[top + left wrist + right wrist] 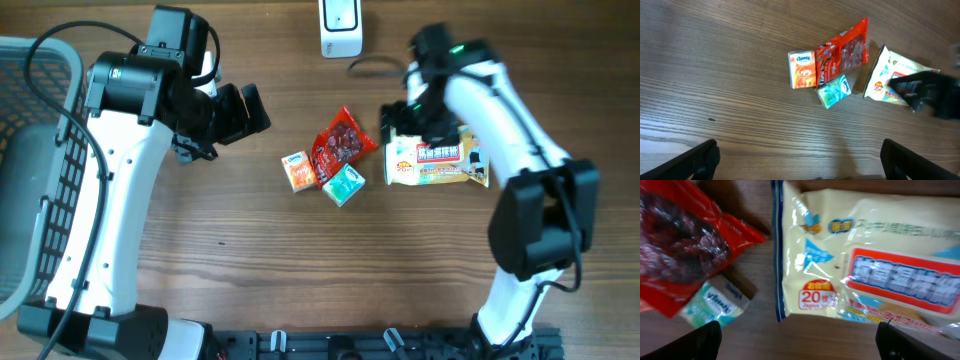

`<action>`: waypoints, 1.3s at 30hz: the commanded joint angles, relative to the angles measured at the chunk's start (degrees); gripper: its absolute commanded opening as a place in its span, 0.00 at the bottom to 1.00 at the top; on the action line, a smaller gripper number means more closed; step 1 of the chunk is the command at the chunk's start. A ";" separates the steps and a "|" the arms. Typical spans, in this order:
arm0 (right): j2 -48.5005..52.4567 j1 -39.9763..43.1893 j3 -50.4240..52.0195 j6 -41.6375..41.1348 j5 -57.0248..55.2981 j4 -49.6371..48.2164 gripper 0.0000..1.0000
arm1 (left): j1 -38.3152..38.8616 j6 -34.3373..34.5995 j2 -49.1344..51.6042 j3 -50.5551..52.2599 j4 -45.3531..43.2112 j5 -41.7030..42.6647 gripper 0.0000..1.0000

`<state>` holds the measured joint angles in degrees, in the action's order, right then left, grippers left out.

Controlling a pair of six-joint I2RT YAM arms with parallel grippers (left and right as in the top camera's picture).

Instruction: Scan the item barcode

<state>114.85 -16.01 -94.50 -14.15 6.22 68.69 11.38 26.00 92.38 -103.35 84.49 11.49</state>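
A yellow-and-white wet-wipes pack (437,158) (865,270) lies flat on the wooden table at the right. My right gripper (405,118) (797,341) hovers over its left end, open, nothing between its fingers (700,342). Left of the pack lie a red snack bag (342,140) (685,245), a green tissue pack (344,184) (715,305) and an orange tissue pack (298,171) (801,69). A white scanner (340,25) stands at the far edge. My left gripper (250,110) (800,161) is open and empty, raised left of the items.
A grey wire basket (40,150) fills the left edge of the table. A thin dark loop (372,67) of the right arm's cable shows beside the scanner. The right arm's dark gripper (930,92) shows over the wipes pack (890,75) in the left wrist view.
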 commanded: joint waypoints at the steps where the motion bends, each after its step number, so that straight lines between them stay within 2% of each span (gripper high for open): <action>1: 0.13 -7.23 7.06 -7.04 -14.49 -6.38 1.00 | 0.20 -0.09 0.00 0.02 -0.07 0.48 1.00; 5: 0.13 -11.56 13.75 -14.19 -27.04 -11.69 0.99 | 0.20 -0.09 0.00 0.02 -0.07 0.48 1.00; 8: 0.13 -11.69 17.09 -14.43 -30.58 -15.21 0.93 | 0.20 -0.09 0.00 0.02 -0.07 0.48 1.00; 12: 0.13 -11.67 19.21 -14.32 -35.26 -18.60 0.92 | 0.20 -0.09 0.00 0.02 -0.07 0.48 1.00; 18: 0.79 -11.63 19.26 -12.61 -36.02 -21.11 0.92 | 0.20 -0.09 0.00 0.02 -0.07 0.48 1.00; 24: 7.76 -11.43 19.26 -12.81 -36.46 -21.55 0.92 | 0.20 -0.09 0.00 0.02 -0.07 0.48 1.00; 27: 9.44 -10.23 19.26 -12.79 -36.46 -21.70 0.54 | 0.20 -0.09 0.00 0.02 -0.07 0.48 1.00; 29: 9.44 -9.99 19.02 -11.32 -36.20 -21.27 0.18 | 0.20 -0.09 0.00 0.02 -0.07 0.48 1.00; 30: 9.44 -9.99 18.71 -11.13 -36.02 -20.74 0.05 | 0.20 -0.09 0.00 0.02 -0.07 0.48 1.00; 35: 8.83 -9.99 9.90 -11.23 -30.64 -13.25 0.04 | 0.20 -0.09 0.00 0.02 -0.07 0.48 1.00; 39: 8.61 -8.59 -8.44 -5.07 -14.93 -2.23 0.04 | 0.20 -0.09 0.00 0.02 -0.07 0.48 1.00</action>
<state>123.35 -25.58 -91.53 -23.42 -21.32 62.74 11.38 26.00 92.38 -103.35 84.44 11.49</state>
